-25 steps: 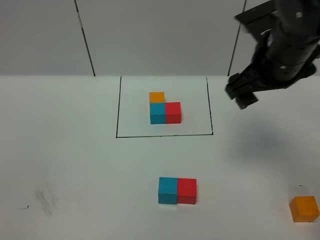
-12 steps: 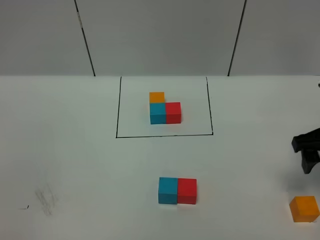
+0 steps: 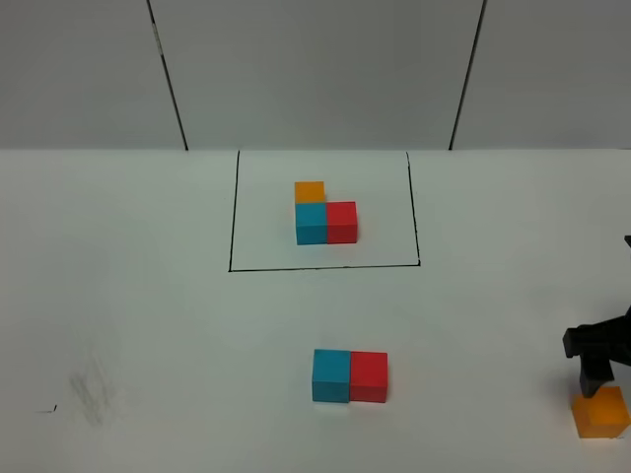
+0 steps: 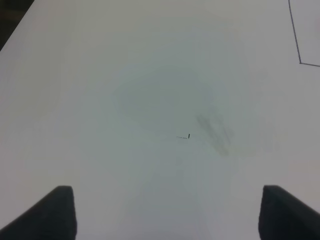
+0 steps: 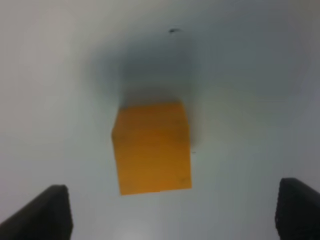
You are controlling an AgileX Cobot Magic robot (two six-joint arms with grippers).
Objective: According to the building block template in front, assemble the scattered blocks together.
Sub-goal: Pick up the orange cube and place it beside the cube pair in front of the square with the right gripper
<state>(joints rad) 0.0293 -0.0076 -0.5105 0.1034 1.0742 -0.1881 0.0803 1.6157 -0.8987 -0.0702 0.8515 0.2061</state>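
White table (image 3: 148, 325) is seen below grey wall panels, and the building block template (image 3: 323, 217) is set inside a thin black line (image 3: 325, 266) in the upper middle of the high view. The blue cube (image 3: 331, 375) and the red cube (image 3: 369, 376) are already joined in the lower middle, but the orange cube (image 3: 601, 412) is left alone at the lower right corner, so one step is judged to be left: it must be placed against the blue cube's far side. The right gripper (image 5: 172, 215) is held wide open over the orange cube with nothing gripped and is partly cut off in the high view, while the left gripper (image 4: 170, 212), also open and empty, is seen only by its own wrist camera.
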